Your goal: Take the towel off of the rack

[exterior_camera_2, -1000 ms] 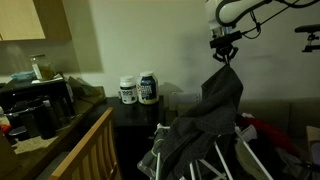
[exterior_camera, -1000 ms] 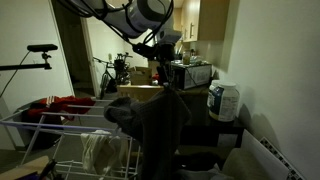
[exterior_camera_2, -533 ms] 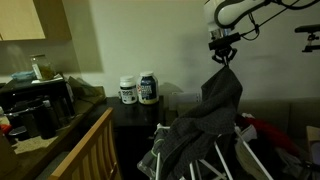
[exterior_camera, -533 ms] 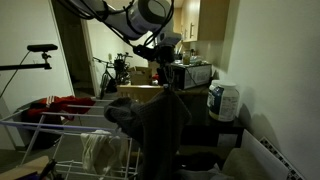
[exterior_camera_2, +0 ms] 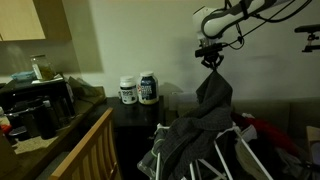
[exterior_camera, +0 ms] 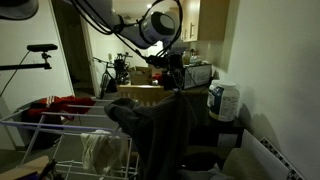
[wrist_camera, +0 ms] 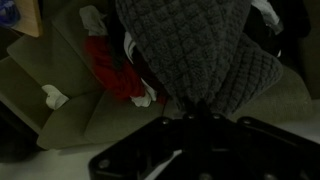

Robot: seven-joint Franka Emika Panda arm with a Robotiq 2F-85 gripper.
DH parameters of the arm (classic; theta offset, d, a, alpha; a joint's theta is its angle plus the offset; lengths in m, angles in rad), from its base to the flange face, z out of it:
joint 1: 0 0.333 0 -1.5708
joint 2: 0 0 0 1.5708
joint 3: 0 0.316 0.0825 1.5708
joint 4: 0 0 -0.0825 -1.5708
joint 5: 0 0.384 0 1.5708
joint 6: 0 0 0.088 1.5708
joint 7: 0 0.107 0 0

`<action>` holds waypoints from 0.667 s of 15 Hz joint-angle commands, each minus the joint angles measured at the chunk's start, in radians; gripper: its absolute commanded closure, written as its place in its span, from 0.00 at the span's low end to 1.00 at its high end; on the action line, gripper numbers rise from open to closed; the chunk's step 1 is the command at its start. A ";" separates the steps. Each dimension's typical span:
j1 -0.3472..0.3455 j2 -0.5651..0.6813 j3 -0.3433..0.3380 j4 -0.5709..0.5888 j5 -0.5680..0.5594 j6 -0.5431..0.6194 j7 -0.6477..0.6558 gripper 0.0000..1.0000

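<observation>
The robot's hand [exterior_camera_2: 212, 66] was pinched shut on one peak of the large, thick charcoal-grey towel [exterior_camera_2: 210, 105], which hung from it in a tall, floppy cone. In both exterior views the cloth's lower folds spilled down over the light grey thin wire folding drying rack [exterior_camera_2: 228, 160], so the towel was raised at the top but touching the rack below. In an exterior view the hand [exterior_camera: 173, 82] sat at the end of the arm reaching in from the upper left, with the towel [exterior_camera: 155, 125] draped under it at the near end of the rack [exterior_camera: 45, 125]. A smaller whitish cloth [exterior_camera: 100, 150] hung from the rack's lower rods, and a red fabric item [exterior_camera: 58, 103] lay beyond its far side.

The wrist view showed the towel's quilted weave [wrist_camera: 195, 50] narrowing down between the dark fingers of the hand [wrist_camera: 195, 113], with the red fabric item [wrist_camera: 115, 65] beneath.

Two white tubs with dark labels [exterior_camera_2: 138, 89] stood side by side on a dark table [exterior_camera_2: 130, 115] against the wall, and a wooden slatted chair [exterior_camera_2: 90, 150] stood in the foreground.
</observation>
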State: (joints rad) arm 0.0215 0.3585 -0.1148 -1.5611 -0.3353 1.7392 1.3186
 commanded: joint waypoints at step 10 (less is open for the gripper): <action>-0.086 0.514 -0.117 0.671 0.024 -0.151 0.020 0.99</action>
State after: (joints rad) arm -0.0329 0.7485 -0.2082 -1.0875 -0.3210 1.6421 1.3793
